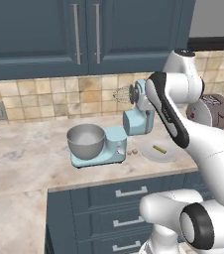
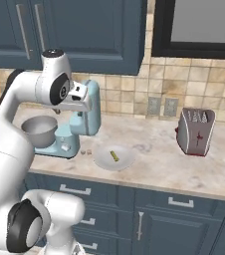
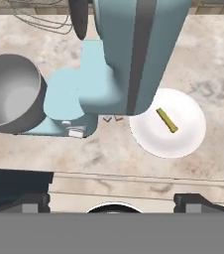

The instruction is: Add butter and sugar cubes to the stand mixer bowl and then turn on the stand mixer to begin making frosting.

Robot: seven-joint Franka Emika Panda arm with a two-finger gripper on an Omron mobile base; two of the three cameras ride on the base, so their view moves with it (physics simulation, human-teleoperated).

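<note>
Lying on the white plate (image 3: 183,134), the butter (image 3: 166,120) is seen at three o'clock of the stand mixer (image 3: 119,59); the end effector (image 3: 113,201) is spread, empty.

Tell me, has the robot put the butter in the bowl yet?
Not yet. The butter lies on the white plate, the sugar cubes sit on the counter, and the stand mixer bowl looks empty. The gripper is open, holding nothing. Everything is left.
</note>
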